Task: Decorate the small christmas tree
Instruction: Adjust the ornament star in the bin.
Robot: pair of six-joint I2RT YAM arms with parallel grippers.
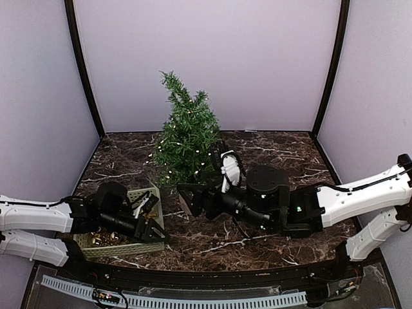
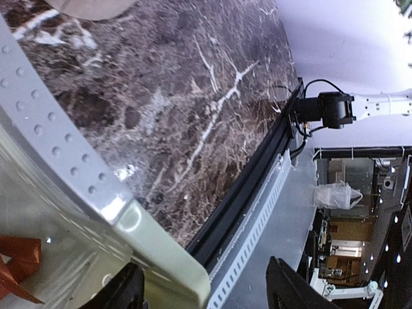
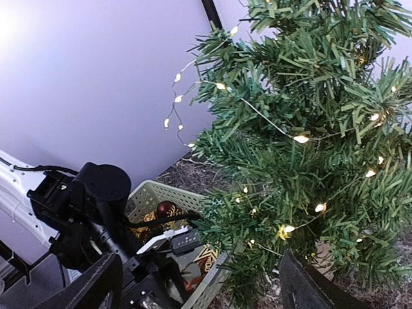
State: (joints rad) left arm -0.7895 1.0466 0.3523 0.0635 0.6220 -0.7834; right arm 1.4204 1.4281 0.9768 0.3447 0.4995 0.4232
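Currently my left gripper [image 1: 153, 222] and right gripper [image 1: 188, 201] are open, empty; advancing the right at frame centre could snag the light string [image 3: 300, 138], tipping the small christmas tree [image 1: 187, 135].

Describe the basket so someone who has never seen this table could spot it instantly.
Start at the dark marble table and find the small christmas tree toward its back. The basket sits at the near left, in front of the tree. It is the only pale green, perforated container, with gold ornaments inside.
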